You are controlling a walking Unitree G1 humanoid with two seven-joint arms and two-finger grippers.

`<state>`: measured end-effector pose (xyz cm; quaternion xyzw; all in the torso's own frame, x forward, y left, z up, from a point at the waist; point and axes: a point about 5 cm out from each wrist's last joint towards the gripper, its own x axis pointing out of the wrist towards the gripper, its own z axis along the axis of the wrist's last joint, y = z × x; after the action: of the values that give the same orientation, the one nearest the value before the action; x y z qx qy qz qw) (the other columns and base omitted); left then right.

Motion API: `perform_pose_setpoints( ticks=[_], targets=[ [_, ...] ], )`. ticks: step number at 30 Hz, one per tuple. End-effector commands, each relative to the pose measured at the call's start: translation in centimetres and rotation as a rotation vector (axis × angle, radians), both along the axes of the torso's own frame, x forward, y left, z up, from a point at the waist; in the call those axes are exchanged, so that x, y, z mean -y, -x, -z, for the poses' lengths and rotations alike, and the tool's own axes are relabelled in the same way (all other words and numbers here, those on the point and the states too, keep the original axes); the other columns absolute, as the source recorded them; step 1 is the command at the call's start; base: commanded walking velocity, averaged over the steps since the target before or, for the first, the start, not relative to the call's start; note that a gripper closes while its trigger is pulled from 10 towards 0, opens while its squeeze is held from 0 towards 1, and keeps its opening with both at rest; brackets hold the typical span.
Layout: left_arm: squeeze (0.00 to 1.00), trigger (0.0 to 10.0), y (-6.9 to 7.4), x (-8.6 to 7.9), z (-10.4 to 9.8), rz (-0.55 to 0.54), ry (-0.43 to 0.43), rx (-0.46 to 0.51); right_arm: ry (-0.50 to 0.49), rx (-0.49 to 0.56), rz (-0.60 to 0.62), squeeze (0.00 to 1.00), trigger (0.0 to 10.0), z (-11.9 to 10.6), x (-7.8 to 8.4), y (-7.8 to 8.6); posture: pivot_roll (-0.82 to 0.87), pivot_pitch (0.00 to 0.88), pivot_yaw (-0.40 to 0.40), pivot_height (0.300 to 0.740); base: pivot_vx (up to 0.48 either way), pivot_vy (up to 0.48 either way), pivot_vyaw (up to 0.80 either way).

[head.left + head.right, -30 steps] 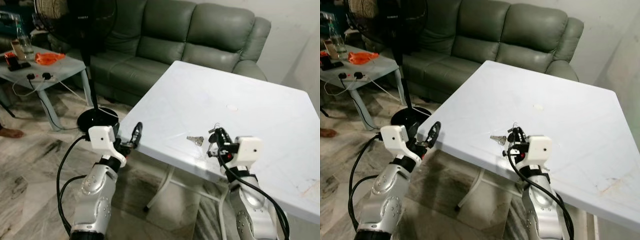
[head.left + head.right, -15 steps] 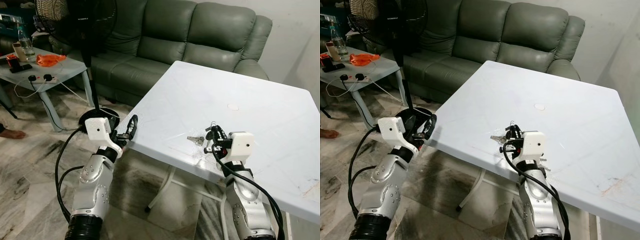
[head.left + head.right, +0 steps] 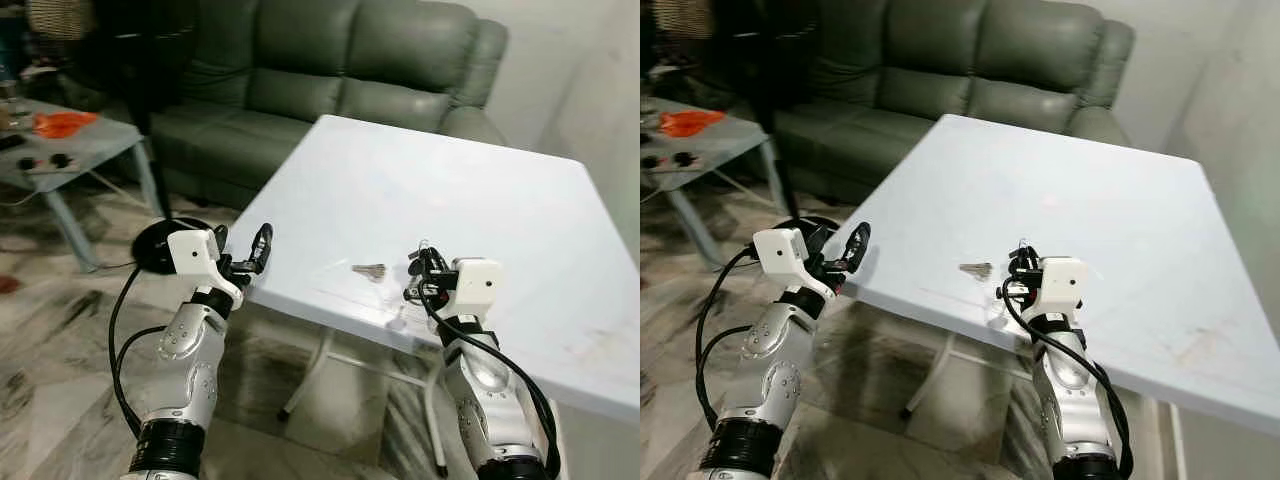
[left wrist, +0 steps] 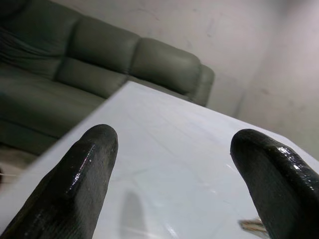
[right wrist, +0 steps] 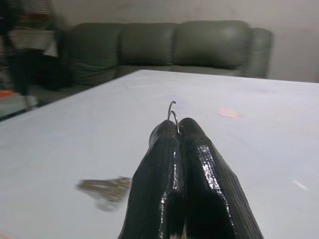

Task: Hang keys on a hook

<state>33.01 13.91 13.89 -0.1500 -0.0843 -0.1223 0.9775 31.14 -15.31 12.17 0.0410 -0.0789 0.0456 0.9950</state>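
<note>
Keys (image 3: 369,270) lie flat on the white table (image 3: 480,200) near its front edge. Right gripper (image 3: 418,272) just beside them, fingers pressed together pinching a key ring with keys on it, the ring poking up past the tips. Left gripper (image 3: 258,250) at the table's near corner, fingers spread, holding nothing. Green sofa (image 3: 330,70) behind

Count around the worktop
One white worktop (image 3: 480,200) carries one set of keys (image 3: 369,270); one held key ring with keys, two tools, one sofa (image 3: 330,70) behind it.
</note>
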Motion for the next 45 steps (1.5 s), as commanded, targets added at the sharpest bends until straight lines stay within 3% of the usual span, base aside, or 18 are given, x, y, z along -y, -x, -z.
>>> perform_pose_setpoints(
  ticks=[1,13,20,45],
  targets=[
    [0.00,10.0,-0.26,0.17,-0.30,-0.003,-0.008,0.010,0.005,0.011,0.015,0.00,10.0,-0.30,0.28,-0.28,0.02,0.000,-0.047,0.740,0.000,0.000,-0.79],
    [0.00,10.0,-0.52,0.55,-0.50,0.009,-0.041,0.035,0.019,0.020,0.025,0.00,10.0,-0.55,0.76,-0.57,0.00,0.000,-0.045,0.740,0.000,0.000,-0.79],
    [0.00,10.0,-0.47,0.50,-0.41,0.014,0.012,0.034,0.021,0.020,0.016,0.00,10.0,-0.52,0.56,-0.54,0.00,0.000,-0.047,0.740,0.000,-0.311,-0.79],
    [0.00,10.0,-0.27,0.44,0.04,-0.017,-0.001,0.022,0.037,0.009,0.006,0.00,10.0,-0.32,0.66,-0.39,0.00,0.000,-0.056,0.740,0.000,0.000,-0.79]
  ],
)
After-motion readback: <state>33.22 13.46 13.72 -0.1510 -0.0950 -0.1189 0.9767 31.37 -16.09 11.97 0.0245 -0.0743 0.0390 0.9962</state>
